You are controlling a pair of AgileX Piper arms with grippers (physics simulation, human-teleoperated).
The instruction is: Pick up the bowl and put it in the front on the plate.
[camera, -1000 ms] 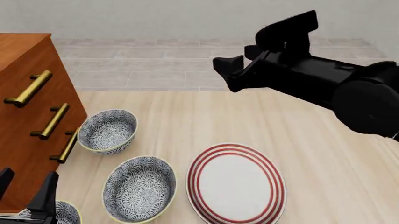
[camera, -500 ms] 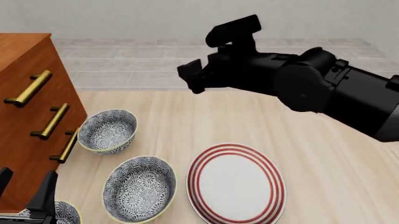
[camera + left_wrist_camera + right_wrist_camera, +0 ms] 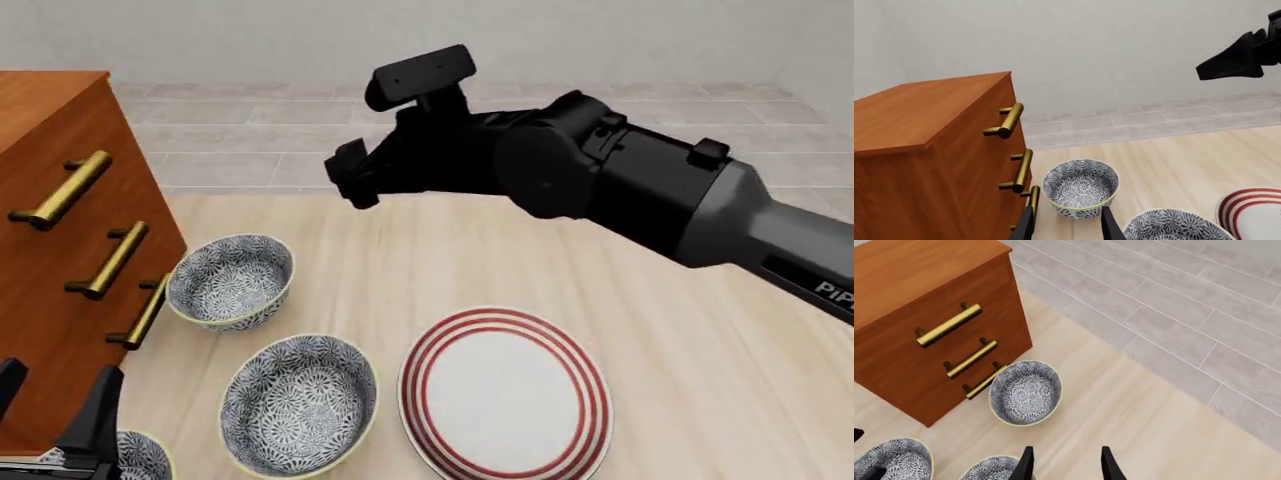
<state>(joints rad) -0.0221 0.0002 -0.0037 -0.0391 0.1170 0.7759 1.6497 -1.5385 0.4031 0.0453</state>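
Three look-alike blue-and-white floral bowls lie left of the plate [image 3: 505, 392], which is white with red rings. The far bowl [image 3: 230, 280] sits by the dresser, the middle bowl [image 3: 298, 403] beside the plate, and the near bowl [image 3: 138, 457] at the bottom edge, partly hidden. My right gripper [image 3: 350, 176] hovers high, behind and to the right of the far bowl [image 3: 1025, 391], open and empty [image 3: 1067, 467]. My left gripper [image 3: 51, 405] stays low at the near left, open [image 3: 1067, 227], facing the far bowl [image 3: 1081, 187].
A wooden dresser [image 3: 60, 230] with brass handles [image 3: 62, 190] fills the left side, close to the far bowl. The right arm's black body [image 3: 627, 190] spans the table's middle and right. Tiled floor [image 3: 267, 140] lies beyond the table's far edge.
My right arm has swung leftward across the back of the table, bringing its gripper from above the plate's far side toward the far bowl. The left gripper, bowls and plate stayed put.
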